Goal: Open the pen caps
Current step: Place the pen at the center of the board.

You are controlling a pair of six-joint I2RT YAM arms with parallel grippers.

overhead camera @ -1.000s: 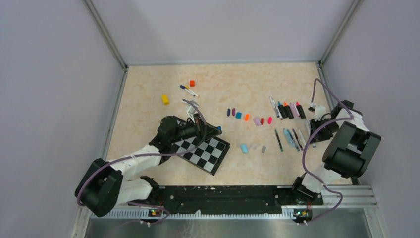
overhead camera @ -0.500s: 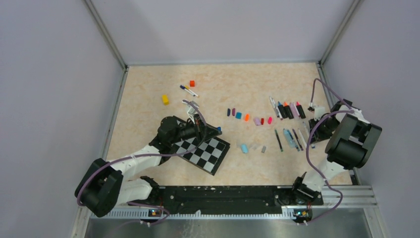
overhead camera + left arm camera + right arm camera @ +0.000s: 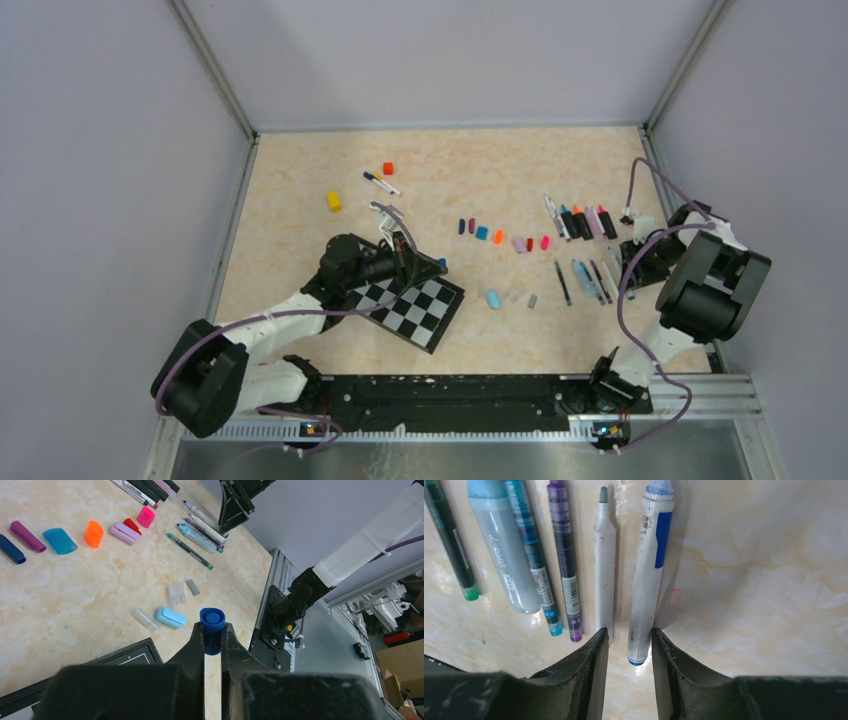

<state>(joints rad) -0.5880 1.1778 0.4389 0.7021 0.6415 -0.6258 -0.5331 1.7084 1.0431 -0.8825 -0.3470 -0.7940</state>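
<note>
My left gripper (image 3: 213, 629) is shut on a dark blue pen cap (image 3: 212, 630) and holds it above the table by the chessboard's far corner (image 3: 441, 261). Loose caps lie in a row: purple (image 3: 27, 536), teal (image 3: 60, 541), orange (image 3: 93, 533), lilac (image 3: 123, 532), pink (image 3: 146, 516). A light blue cap (image 3: 170, 617) and a grey cap (image 3: 193, 586) lie nearer. My right gripper (image 3: 629, 640) is open and low over the table, straddling the rear end of a white marker with a blue label (image 3: 647, 580), which lies close to the right finger.
Uncapped pens lie beside the marker: white (image 3: 605, 570), purple (image 3: 564, 555), teal (image 3: 531, 555), pale blue (image 3: 499, 545). More markers lie in a far row (image 3: 585, 222). A chessboard (image 3: 415, 305), a yellow block (image 3: 334, 200), an orange-red cube (image 3: 388, 168) and a pen (image 3: 380, 183) lie at left.
The right arm's elbow has swung up and to the right, while its gripper stays by the pens. The left arm has not moved and still holds the blue cap.
</note>
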